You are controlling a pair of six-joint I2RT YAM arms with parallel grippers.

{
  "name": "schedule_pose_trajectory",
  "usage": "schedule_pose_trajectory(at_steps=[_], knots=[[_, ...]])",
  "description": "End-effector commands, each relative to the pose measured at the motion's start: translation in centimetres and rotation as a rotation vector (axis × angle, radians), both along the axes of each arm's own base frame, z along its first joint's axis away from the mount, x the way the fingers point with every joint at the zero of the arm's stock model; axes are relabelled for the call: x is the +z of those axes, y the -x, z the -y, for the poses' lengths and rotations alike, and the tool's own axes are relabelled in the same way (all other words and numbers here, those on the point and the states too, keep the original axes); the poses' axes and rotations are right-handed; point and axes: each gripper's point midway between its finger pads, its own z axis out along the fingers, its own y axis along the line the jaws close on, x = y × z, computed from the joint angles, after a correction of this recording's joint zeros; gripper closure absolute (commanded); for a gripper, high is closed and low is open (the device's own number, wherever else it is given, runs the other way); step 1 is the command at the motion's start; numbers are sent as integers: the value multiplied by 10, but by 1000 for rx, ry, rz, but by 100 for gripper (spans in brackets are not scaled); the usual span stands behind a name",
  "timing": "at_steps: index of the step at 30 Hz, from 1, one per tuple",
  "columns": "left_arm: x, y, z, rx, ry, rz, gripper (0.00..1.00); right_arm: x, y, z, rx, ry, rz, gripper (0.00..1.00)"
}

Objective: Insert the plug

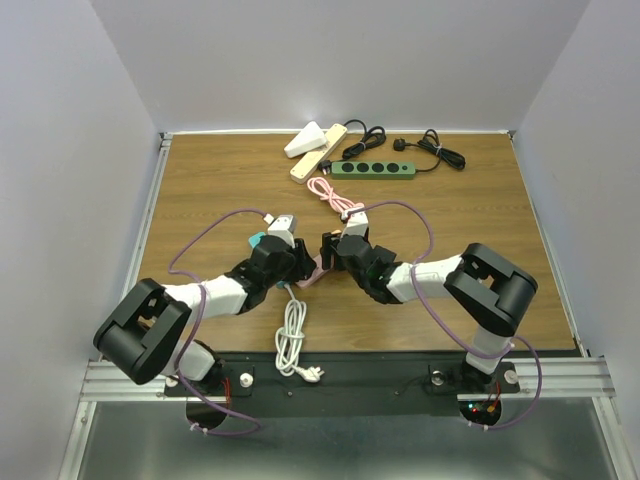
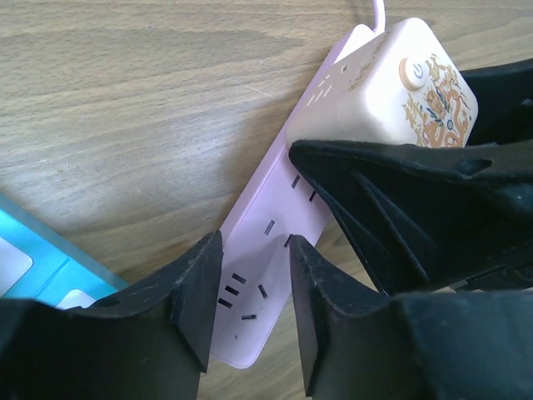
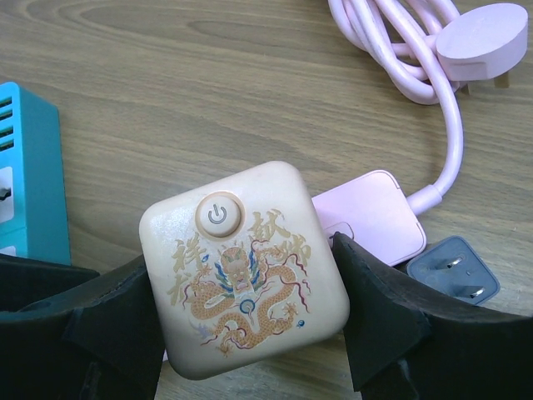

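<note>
Cream plug (image 3: 243, 279) in right hand (image 3: 241, 265), on pink strip (image 3: 371, 221)

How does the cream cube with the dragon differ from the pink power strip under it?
The cream cube is squarish and printed with a dragon; the pink power strip is long, flat and plain. The cube sits between the fingers of the right claw; the strip lies on the table. Both have rounded corners.

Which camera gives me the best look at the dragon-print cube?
Right wrist: the dragon-print cube sits large near the middle of the frame, showing its top face, its power button and both right gripper fingers at its sides. Left wrist catches only its upper part, behind a black finger. Top external: too crowded there to make it out.
</note>
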Motion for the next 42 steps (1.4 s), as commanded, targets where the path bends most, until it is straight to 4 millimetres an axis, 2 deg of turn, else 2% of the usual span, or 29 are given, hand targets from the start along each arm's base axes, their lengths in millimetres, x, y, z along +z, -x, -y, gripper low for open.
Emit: schedule_pose_trajectory(at_steps=[1,9,12,15,19,25,28,32,33,38,39,42], knots=[[-32,43,-3,-86,-46,-155,49,-156,225,75,217,382,-865,100],[-45,51,-2,-89,-74,-203,49,-155,225,73,216,392,-862,100],[-56,56,-2,-77,-97,-240,55,-155,227,74,215,409,-877,100],[-67,64,0,-74,-119,-274,65,-152,228,69,215,384,-887,100],[-79,72,1,-80,-143,-308,69,-154,234,69,213,372,-922,100],[-80,76,6,-89,-140,-311,70,-157,242,71,221,373,-963,99],[-77,73,8,-86,-133,-303,70,-156,239,69,219,372,-946,100],[-72,69,12,-86,-122,-290,70,-154,220,56,196,376,-882,100],[-72,69,13,-88,-121,-291,70,-152,209,47,190,376,-854,100],[-65,66,16,-89,-105,-277,71,-142,151,39,114,377,-720,100],[-65,66,15,-85,-106,-275,71,-136,132,38,85,362,-690,100],[-59,62,18,-80,-94,-261,71,-125,103,37,74,356,-631,100]])
